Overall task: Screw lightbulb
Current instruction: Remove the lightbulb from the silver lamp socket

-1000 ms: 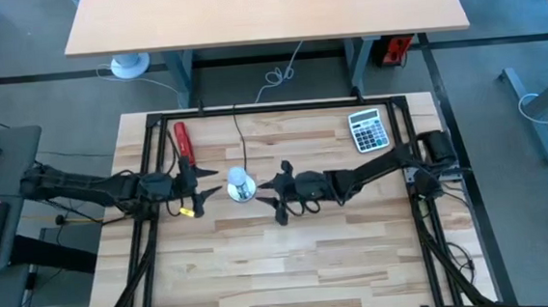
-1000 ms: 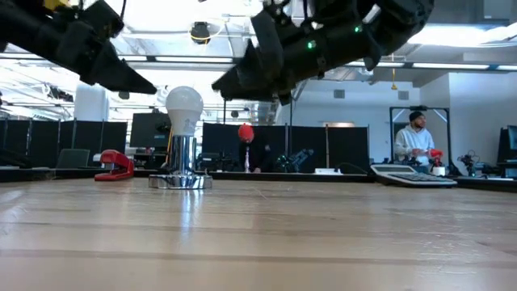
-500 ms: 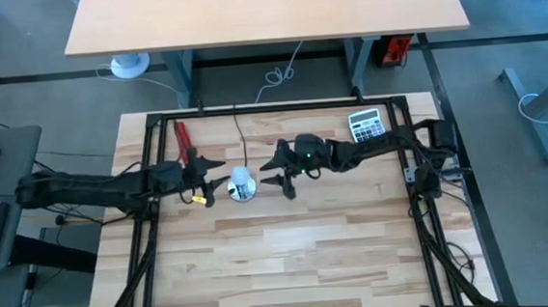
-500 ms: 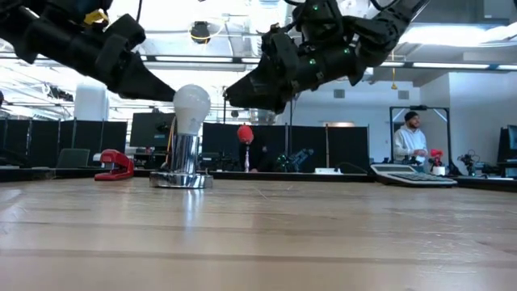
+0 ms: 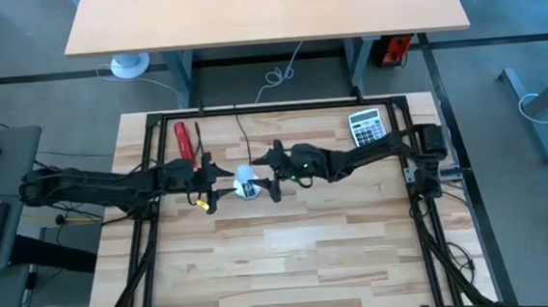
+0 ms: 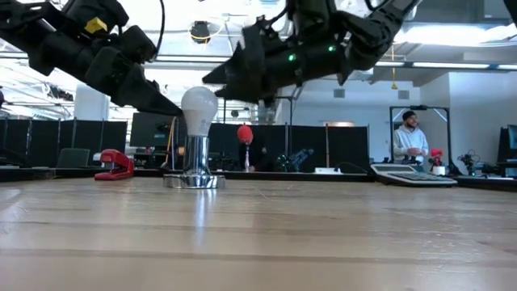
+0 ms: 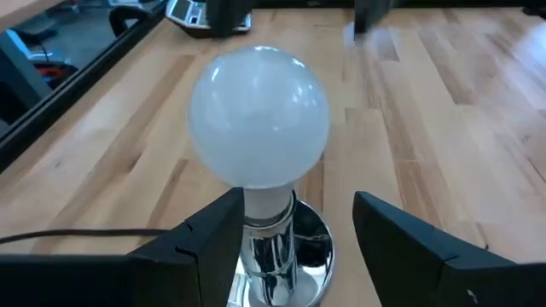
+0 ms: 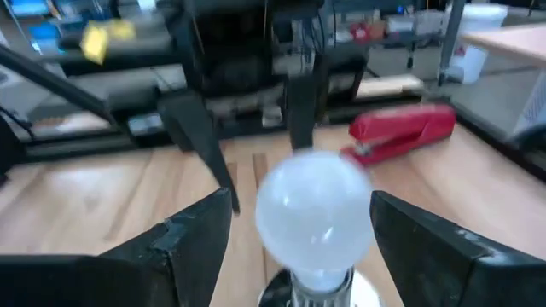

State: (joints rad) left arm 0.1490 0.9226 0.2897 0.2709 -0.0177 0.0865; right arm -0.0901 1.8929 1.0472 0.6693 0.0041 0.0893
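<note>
On wooden table (image 5: 291, 259), lightbulb (image 6: 199, 105) upright, dome up, between spread left pincer (image 7: 294, 222) and spread right pincer (image 8: 300, 223).

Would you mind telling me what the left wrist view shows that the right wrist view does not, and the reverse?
Only the left wrist view shows the chrome socket fully, with its round base on the wooden table, and a calculator at the far edge. Only the right wrist view shows the red stapler and the left end effector opposite, fingers apart. Both show the white lightbulb standing upright in the socket, framed between that arm's own open fingers.
</note>
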